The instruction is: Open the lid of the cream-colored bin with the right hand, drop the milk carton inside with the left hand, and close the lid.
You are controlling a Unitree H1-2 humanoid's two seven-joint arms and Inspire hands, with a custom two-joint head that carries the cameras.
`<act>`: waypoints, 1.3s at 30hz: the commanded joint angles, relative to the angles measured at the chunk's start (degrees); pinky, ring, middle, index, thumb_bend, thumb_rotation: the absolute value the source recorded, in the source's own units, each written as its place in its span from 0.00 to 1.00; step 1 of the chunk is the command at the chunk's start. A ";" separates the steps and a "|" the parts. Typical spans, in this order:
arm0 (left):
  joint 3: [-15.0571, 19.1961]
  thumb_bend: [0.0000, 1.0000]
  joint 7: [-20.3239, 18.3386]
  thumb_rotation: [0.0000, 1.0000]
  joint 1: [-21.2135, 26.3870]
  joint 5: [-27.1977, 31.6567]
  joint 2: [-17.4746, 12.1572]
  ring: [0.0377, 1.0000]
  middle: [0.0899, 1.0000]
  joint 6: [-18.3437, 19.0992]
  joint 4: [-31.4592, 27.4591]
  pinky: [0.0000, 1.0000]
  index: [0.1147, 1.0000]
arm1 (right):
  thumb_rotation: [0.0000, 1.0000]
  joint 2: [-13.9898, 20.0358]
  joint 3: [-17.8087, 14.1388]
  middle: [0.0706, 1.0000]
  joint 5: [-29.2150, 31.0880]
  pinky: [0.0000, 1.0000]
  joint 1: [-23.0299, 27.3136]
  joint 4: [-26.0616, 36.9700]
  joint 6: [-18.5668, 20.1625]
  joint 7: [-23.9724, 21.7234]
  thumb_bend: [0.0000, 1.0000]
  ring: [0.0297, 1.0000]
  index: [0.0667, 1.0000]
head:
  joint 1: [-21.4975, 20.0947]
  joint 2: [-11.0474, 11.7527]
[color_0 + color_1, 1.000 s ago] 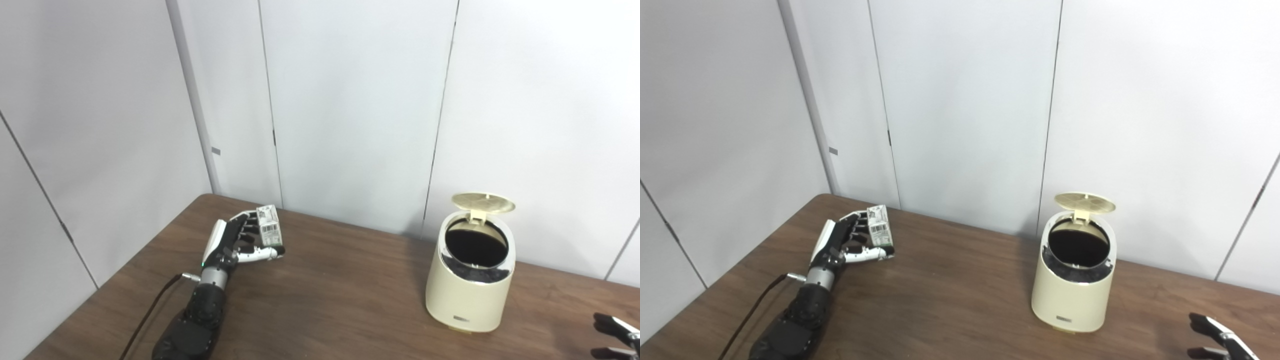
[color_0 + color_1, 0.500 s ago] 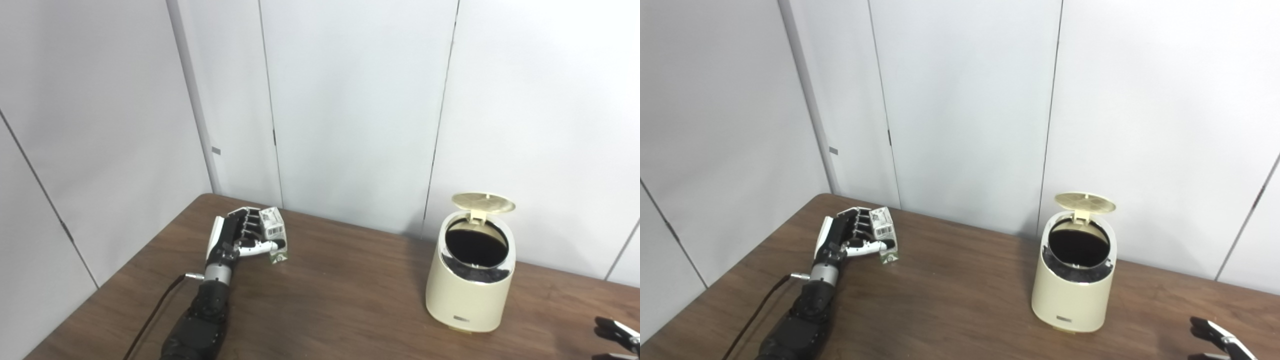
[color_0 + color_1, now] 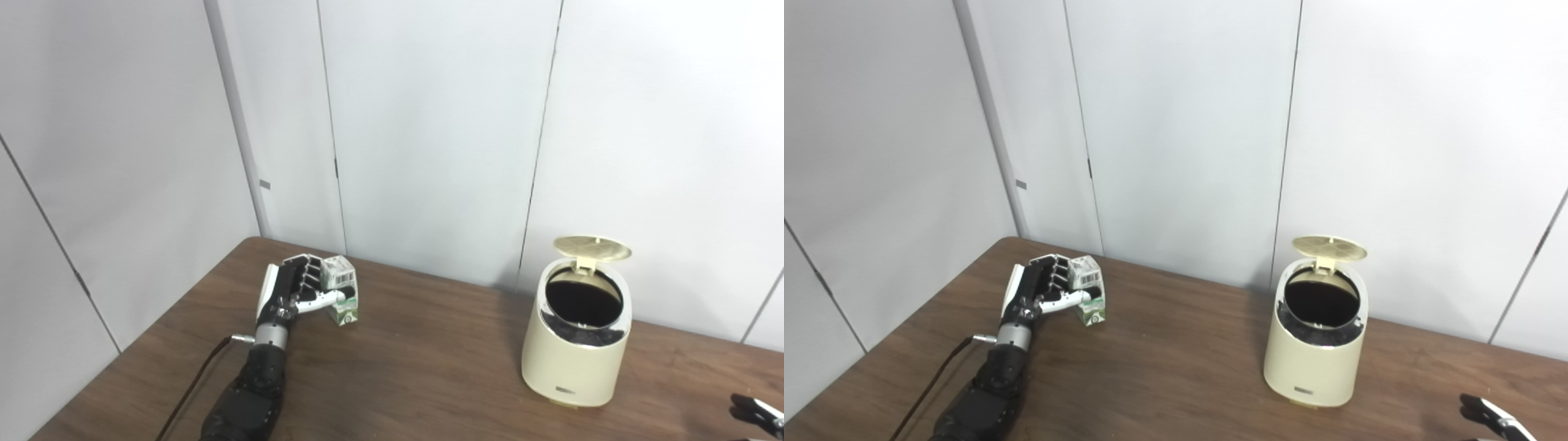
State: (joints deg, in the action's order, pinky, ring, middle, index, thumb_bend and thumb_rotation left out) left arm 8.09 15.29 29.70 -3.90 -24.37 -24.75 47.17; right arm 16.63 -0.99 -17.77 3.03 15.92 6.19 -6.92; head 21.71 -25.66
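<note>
- Step in hand, as I read it: lid part is done, carton transfer is under way. Lid (image 3: 591,247) of the cream-colored bin (image 3: 574,355) stands up on its rear hinge, dark mouth fully exposed.
- My left hand (image 3: 293,291) has its fingers wrapped round the milk carton (image 3: 340,297), thumb across the front face. Carton sits upright, far left of the table, near the back edge. Can't tell if its base touches the wood or is just clear of it.
- Bin is on the right half of the table, well apart from the carton, with bare wood between them.
- My right hand (image 3: 1494,418) only shows at the bottom right corner, low beside the bin, not touching it. A couple of dark fingers with a light strip are visible; they hold nothing I can see, but whether they're spread or curled I can't tell.
- Next move, my call: lift the carton clear, carry it right across the table, get above the rim, centre over the mouth, then release. The raised lid overhangs the back of the opening, so I'd come in from the front or left.
- Risk: carton is small in the grip, so it could twist during the carry.
- Surface: dark brown wood-grain table (image 3: 422,373), nothing else on it that I can see. A black cable (image 3: 190,386) runs along my left forearm.
- Room: plain pale wall panels (image 3: 429,122) with vertical seams, meeting in a corner behind the table's left end.
</note>
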 commanded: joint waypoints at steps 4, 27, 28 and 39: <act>-0.13 0.51 0.28 0.00 1.55 0.09 -0.81 0.40 0.42 -2.16 -6.19 0.36 0.45 | 0.63 0.06 -0.39 0.81 0.00 0.35 1.16 1.14 -0.41 0.84 0.99 0.69 0.82 | -0.77 0.05; -4.33 0.50 -12.78 0.00 3.29 2.72 9.09 0.42 0.44 -1.06 -36.97 0.44 0.45 | 0.13 -4.55 2.68 0.89 -4.62 0.67 4.21 1.91 2.96 1.78 0.80 0.79 0.88 | -15.45 0.58; -4.76 0.50 -13.30 0.00 3.66 2.84 9.83 0.42 0.43 -0.88 -37.20 0.44 0.45 | 0.12 -4.71 2.74 0.89 -4.79 0.66 4.26 1.99 3.10 1.88 0.80 0.79 0.88 | -15.57 0.58; -8.60 0.50 -13.73 0.00 6.52 -0.22 18.25 0.43 0.43 -1.76 -34.43 0.44 0.45 | 0.14 -6.02 3.32 0.89 -6.37 0.67 4.41 1.78 3.18 3.12 0.80 0.80 0.87 | -19.51 0.55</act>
State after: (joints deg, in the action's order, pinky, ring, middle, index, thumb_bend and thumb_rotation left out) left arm -0.80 1.18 32.76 -3.74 -5.66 -24.86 13.56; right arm 10.46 2.41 -23.53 5.70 15.63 10.48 -4.80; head 2.73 -25.05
